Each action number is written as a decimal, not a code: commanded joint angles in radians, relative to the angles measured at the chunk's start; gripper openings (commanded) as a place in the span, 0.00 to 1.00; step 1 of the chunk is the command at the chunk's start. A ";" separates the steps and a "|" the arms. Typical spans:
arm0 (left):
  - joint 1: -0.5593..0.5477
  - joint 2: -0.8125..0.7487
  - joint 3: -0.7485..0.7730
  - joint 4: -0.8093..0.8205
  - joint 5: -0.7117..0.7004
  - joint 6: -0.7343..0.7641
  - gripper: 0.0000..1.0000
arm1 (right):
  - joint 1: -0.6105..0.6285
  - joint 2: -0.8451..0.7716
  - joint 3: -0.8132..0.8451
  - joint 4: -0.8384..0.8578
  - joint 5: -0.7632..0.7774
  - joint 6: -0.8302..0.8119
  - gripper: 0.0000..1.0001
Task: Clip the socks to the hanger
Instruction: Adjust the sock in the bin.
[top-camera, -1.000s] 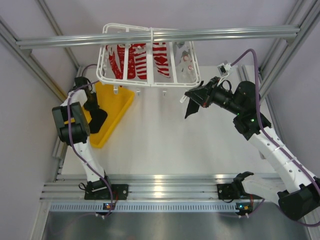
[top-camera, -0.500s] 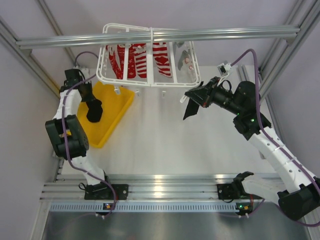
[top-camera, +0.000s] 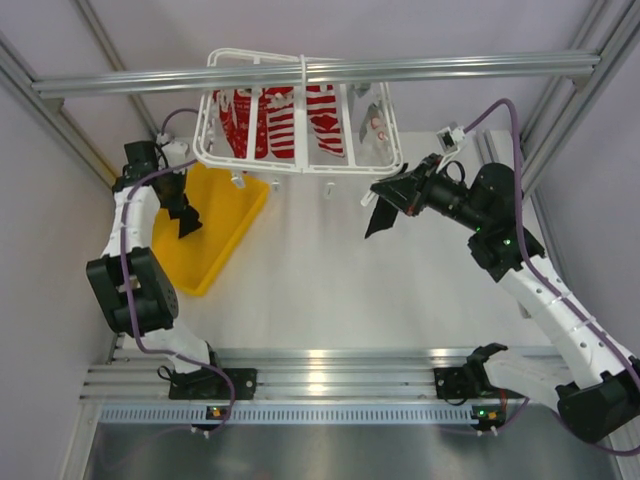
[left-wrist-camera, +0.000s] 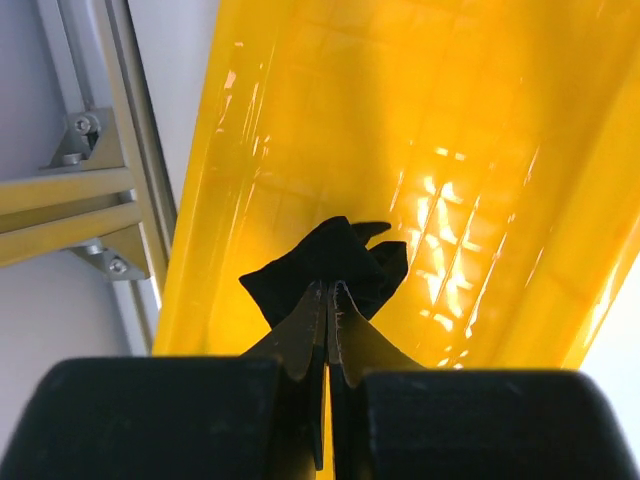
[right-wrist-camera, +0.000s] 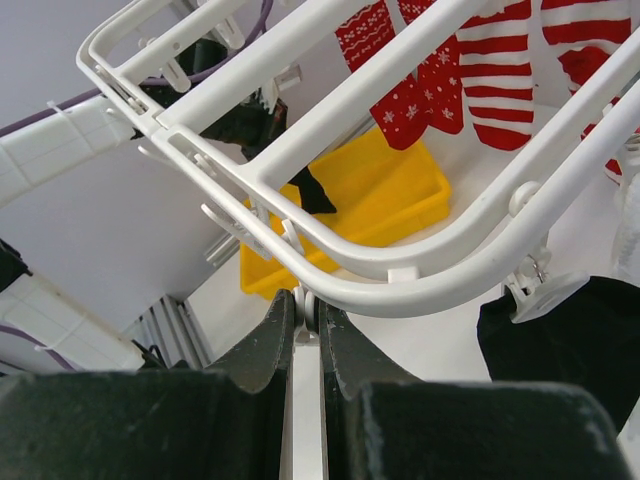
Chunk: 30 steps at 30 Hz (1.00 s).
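Observation:
My left gripper is shut on a crumpled black sock, which it holds above the yellow tray. The white hanger hangs from the overhead bar. My right gripper is at the hanger's front right corner. It is shut on a small white clip dangling under the rim. Just right of that clip, a second black sock hangs from another clip.
Red-and-white patterned socks and a grey-white garment hang inside the hanger. The yellow tray lies at the left, beside the aluminium frame post. The overhead bar crosses above the hanger.
My left gripper has shut on the black sock and lifted it out of the yellow tray, swinging back and to the left. The right arm has barely moved.

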 joint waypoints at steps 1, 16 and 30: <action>0.009 -0.115 -0.006 -0.095 -0.008 0.197 0.00 | -0.017 -0.024 0.029 -0.010 -0.012 -0.005 0.00; -0.180 0.082 0.043 -0.002 -0.200 0.181 0.26 | -0.017 0.020 0.029 0.022 -0.024 0.008 0.00; -0.017 0.101 0.065 -0.112 -0.074 0.187 0.55 | -0.017 0.010 0.019 0.013 -0.027 0.007 0.00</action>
